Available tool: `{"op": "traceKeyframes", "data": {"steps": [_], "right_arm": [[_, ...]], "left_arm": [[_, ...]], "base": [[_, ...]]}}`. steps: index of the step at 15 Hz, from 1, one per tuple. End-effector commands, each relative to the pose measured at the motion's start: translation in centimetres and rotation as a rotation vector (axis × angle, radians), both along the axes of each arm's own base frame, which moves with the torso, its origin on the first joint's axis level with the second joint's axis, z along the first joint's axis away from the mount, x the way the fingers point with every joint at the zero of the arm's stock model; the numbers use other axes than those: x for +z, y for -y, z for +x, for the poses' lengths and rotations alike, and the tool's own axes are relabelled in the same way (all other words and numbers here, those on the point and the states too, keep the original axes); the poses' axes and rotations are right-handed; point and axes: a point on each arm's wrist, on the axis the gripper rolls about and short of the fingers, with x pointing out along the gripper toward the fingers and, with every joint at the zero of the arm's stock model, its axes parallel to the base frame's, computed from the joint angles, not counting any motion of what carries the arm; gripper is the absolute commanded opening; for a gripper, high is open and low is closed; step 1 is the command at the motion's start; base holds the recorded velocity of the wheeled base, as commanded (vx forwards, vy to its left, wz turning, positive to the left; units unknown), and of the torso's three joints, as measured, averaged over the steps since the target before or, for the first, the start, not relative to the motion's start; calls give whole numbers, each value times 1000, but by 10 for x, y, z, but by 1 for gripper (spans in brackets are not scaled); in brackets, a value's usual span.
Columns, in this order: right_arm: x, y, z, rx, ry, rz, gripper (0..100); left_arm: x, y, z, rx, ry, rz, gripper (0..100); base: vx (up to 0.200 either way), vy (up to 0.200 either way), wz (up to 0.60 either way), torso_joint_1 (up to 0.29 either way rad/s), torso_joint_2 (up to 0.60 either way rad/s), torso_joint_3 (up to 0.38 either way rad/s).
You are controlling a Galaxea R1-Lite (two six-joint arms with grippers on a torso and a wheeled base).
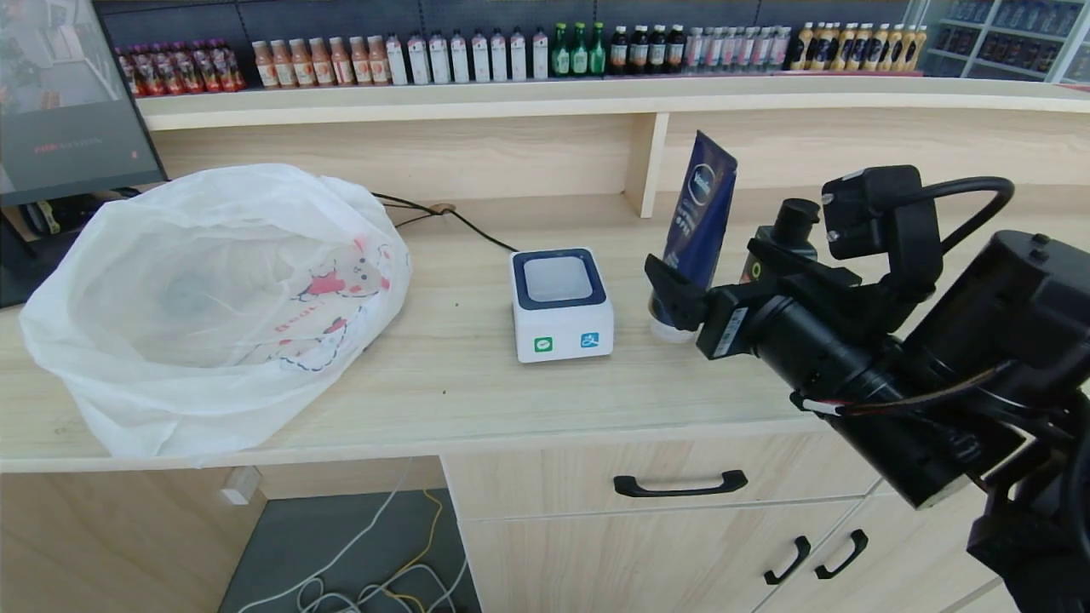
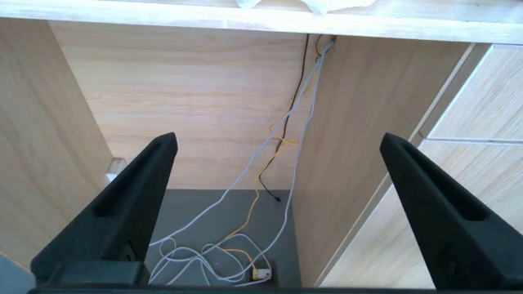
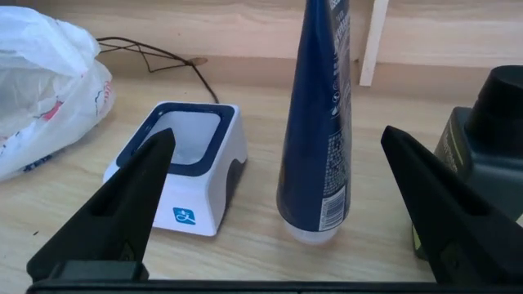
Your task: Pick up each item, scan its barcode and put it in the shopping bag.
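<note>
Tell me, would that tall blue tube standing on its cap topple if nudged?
Probably, yes: the blue tube is tall and stands on a small cap, so a sideways nudge could tip it. Its flat crimped top suggests a soft body that may dent when squeezed.

Scanner (image 1: 562, 305): a green and a blue square sign on its front.
Tube (image 1: 700, 223): white lettering and a fine-print label, too small for me to read.
Bag (image 1: 213, 306): red-and-blue cartoon print; I read no words.
</note>
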Motion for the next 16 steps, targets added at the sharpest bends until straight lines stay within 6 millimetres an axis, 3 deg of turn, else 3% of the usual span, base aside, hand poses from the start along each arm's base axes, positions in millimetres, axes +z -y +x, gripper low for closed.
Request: {"op": "traceKeyframes", "data": {"steps": [1, 16], "right_arm": [[-1, -5, 6, -18, -2, 5, 100], [-11, -28, 44, -177, 1, 46, 100]], "left_arm": [[0, 0, 0, 0, 0, 0, 100], [0, 0, 0, 0, 0, 0, 100]], "base": [[0, 0, 0, 0, 0, 0], [0, 0, 0, 0, 0, 0]]}}
